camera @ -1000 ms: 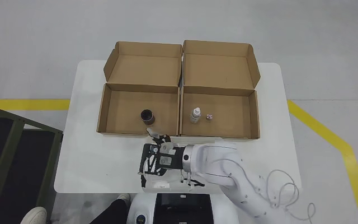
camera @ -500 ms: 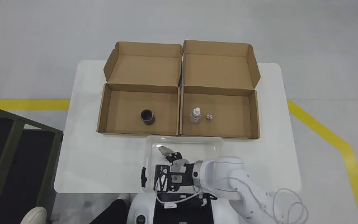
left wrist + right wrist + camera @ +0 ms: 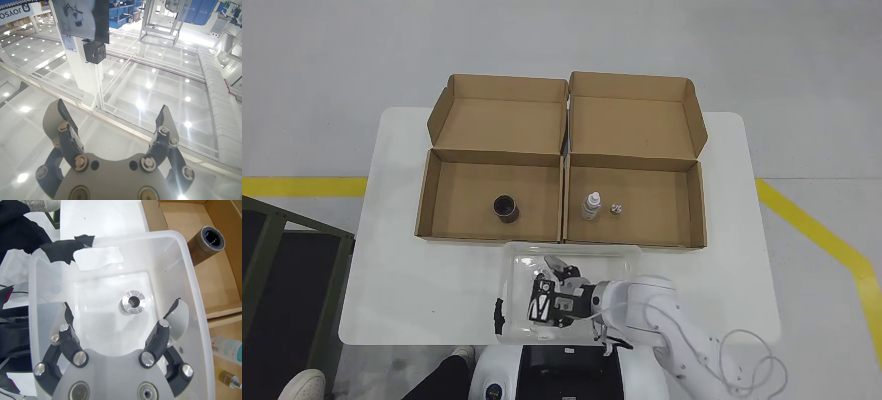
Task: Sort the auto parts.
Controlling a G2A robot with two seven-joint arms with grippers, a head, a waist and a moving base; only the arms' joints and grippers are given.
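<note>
Pick step in hand; right gripper [image 3: 122, 304] fingers spread, empty, inside clear bin [image 3: 190, 256] at table's near edge; metal ring [image 3: 133, 302] on bin floor just ahead; next move likely: lower, straddle ring, close; left gripper [image 3: 112, 106] fingers apart, holding nothing.

A white table [image 3: 422, 290] with rounded corners stands on a smooth pale grey floor [image 3: 342, 60]; a yellow line [image 3: 302, 186] runs across the floor at the left and shows again at the right, bending toward the near side; a dark green metal frame [image 3: 282, 290] stands just left of the table, at its near corner. Overhead, a white gridded ceiling [image 3: 170, 85] carries many small round lights [image 3: 187, 99], bright and glaring; a white pillar [image 3: 83, 79] bears a dark screen [image 3: 81, 19] and a black box [image 3: 94, 52]; blue shelving [image 3: 124, 13] and an open metal frame [image 3: 158, 22] stand beyond it; a thin red line [image 3: 170, 71] crosses the ceiling.
</note>
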